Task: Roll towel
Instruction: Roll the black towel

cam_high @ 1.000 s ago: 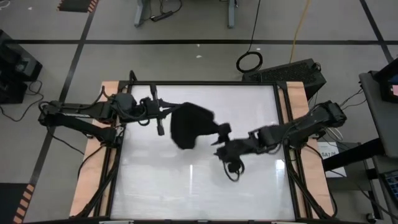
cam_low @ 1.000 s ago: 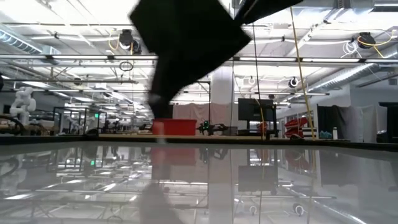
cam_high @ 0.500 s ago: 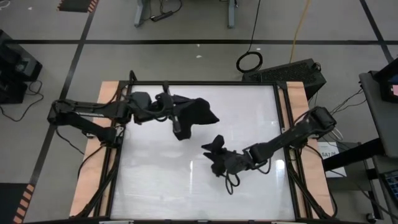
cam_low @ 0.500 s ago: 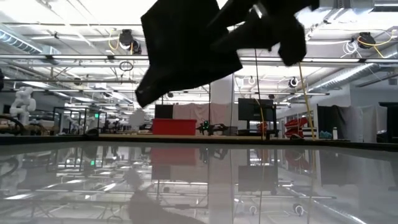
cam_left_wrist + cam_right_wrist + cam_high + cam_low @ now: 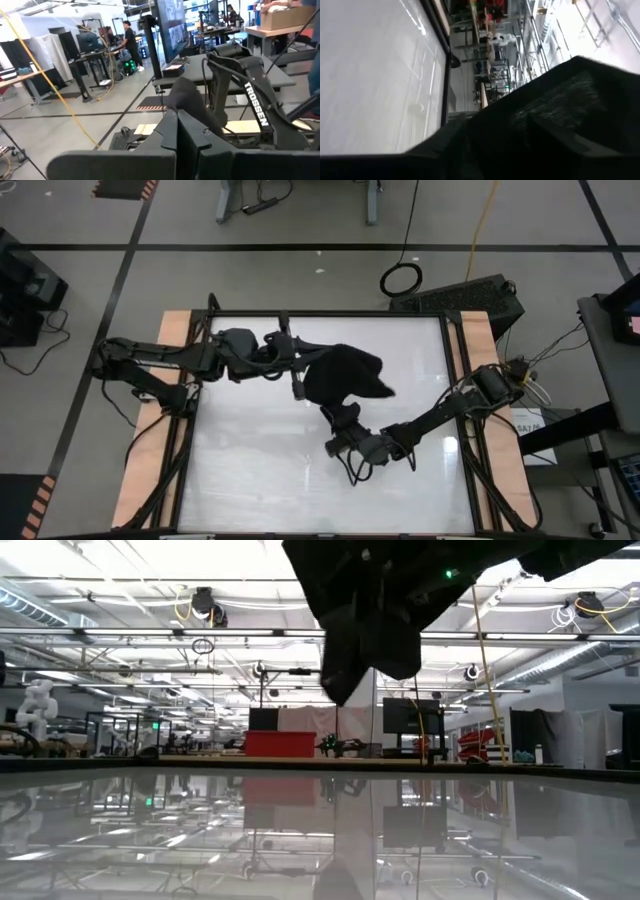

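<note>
- My left fingers [image 5: 297, 383] are closed tight on the towel [image 5: 343, 374], pinching its edge on the side toward the left arm; in the left wrist view the two fingers [image 5: 176, 131] sit pressed together with a fold of black cloth rising just beyond them.
- My right fingers [image 5: 343, 418] sit just beside the towel's lower corner, on the side nearer the desk's front edge. They are partly spread, but I cannot tell from any view whether they have any cloth.
- In the right wrist view the towel [image 5: 555, 120] fills the lower right of the frame, right up against that arm's camera.
- The towel hangs bunched in the air above the desk [image 5: 250, 470], roughly over the desk's middle and toward its far edge, not lying flat on it.
- In the low view the towel [image 5: 365, 615] droops from above to a point, well clear of the glossy desk [image 5: 150, 840] surface.
- The left arm [image 5: 160, 360] reaches toward the towel from the desk's left rim.
- The right arm [image 5: 450, 405] reaches toward the towel from the desk's right rim, bent low across the white surface.
- Beyond the towel, the left wrist view shows the right arm [image 5: 250, 95] with its maker's lettering, and people [image 5: 131, 42] standing at benches in the room behind.
</note>
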